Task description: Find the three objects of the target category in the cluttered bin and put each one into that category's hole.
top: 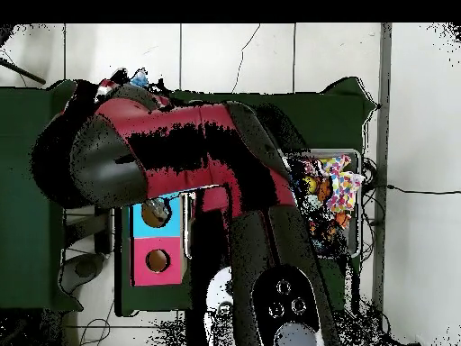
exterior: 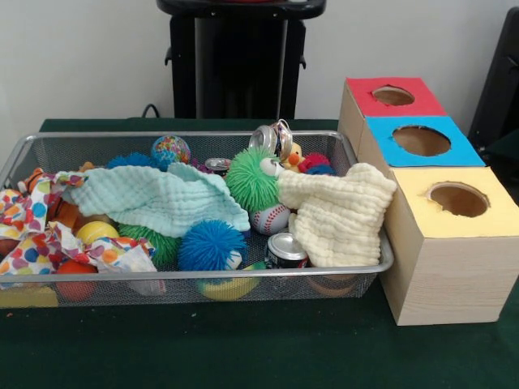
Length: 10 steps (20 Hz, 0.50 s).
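A wire-mesh bin (exterior: 203,275) is full of clutter: a mint cloth (exterior: 154,198), a cream cloth (exterior: 336,212), a polka-dot cloth (exterior: 40,235), green (exterior: 250,178) and blue (exterior: 211,245) spiky balls, a baseball (exterior: 270,219), and drink cans (exterior: 285,250) (exterior: 270,138). To the right of the bin stand three wooden boxes with round holes, topped red (exterior: 392,96), blue (exterior: 418,142) and yellow (exterior: 456,219). The gripper shows only in the overhead view. In the overhead view the red and black arm (top: 207,153) hides most of the bin.
A patterned ball (exterior: 170,150) and small toys lie at the bin's back. Orange and yellow balls sit under the polka-dot cloth. In the overhead view the blue box (top: 158,212), the red box (top: 158,261) and the polka-dot cloth (top: 338,180) show past the arm.
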Each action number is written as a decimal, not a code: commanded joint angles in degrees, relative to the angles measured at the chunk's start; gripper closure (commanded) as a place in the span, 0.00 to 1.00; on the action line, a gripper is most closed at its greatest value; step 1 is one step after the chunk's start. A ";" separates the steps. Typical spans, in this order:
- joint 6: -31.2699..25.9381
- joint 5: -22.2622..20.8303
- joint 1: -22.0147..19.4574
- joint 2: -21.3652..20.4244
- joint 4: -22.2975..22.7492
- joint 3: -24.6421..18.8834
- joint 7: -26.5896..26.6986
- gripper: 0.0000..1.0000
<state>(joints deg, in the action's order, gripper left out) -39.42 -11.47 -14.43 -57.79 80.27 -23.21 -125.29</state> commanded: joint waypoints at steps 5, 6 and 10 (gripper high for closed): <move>-22.85 -13.04 7.85 2.29 -9.98 7.46 -0.03 1.00; -22.77 -12.88 7.75 2.22 -10.06 7.45 0.02 1.00; -22.67 -12.58 7.35 2.10 -10.14 7.51 -0.88 1.00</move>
<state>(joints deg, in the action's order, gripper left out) -56.93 -20.20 -6.37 -57.17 71.97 -19.32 -125.29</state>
